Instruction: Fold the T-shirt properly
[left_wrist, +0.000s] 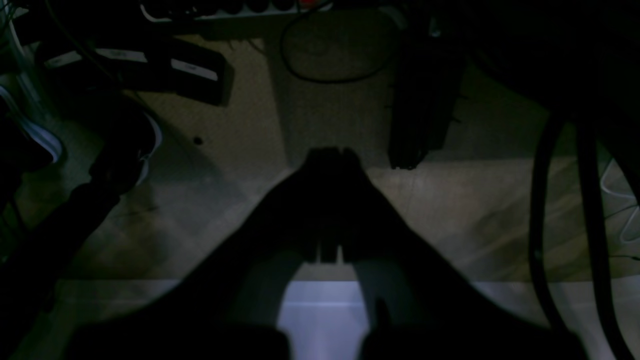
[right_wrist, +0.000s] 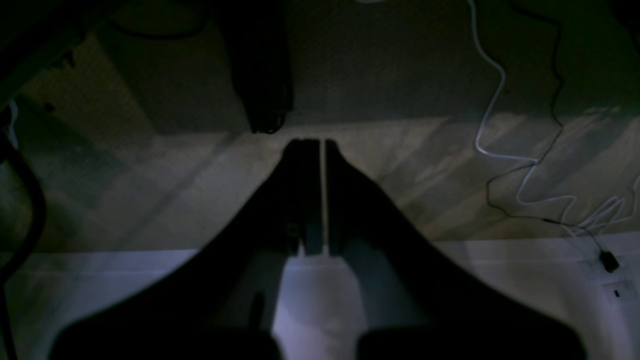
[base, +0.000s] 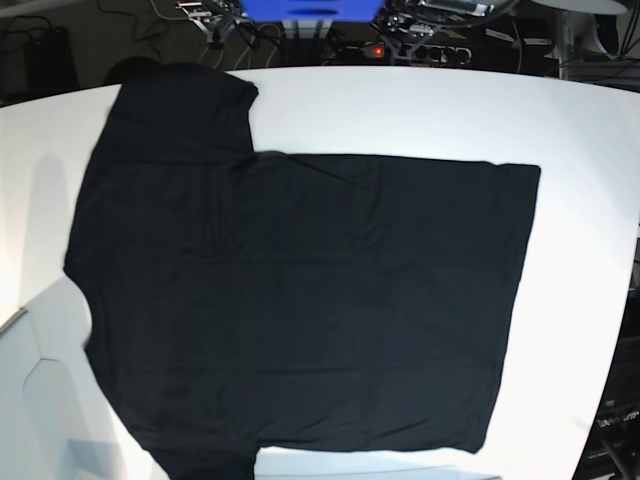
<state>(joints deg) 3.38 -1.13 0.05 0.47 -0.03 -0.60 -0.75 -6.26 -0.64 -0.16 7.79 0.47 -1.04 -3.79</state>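
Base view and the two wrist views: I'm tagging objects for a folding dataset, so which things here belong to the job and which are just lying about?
Belongs to the job:
- T-shirt, black, spread flat on the white table
- left gripper, shut
- right gripper, nearly shut, a slit between its fingers

Just lying about:
- white cable on the floor
- black cable on the floor
- cables and electronics behind the table

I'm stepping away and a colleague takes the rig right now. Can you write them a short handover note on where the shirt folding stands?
Left end effector: shut, empty, off the table's edge above the floor.
Right end effector: fingers nearly together with a thin gap, empty, also past the edge.
T-shirt: spread flat on the white table, plain black side up, one sleeve toward the far left corner, hem toward the right.
Done: shirt laid out; no fold visible.
Left: all folds. Both arms show at the top edge of the base view.
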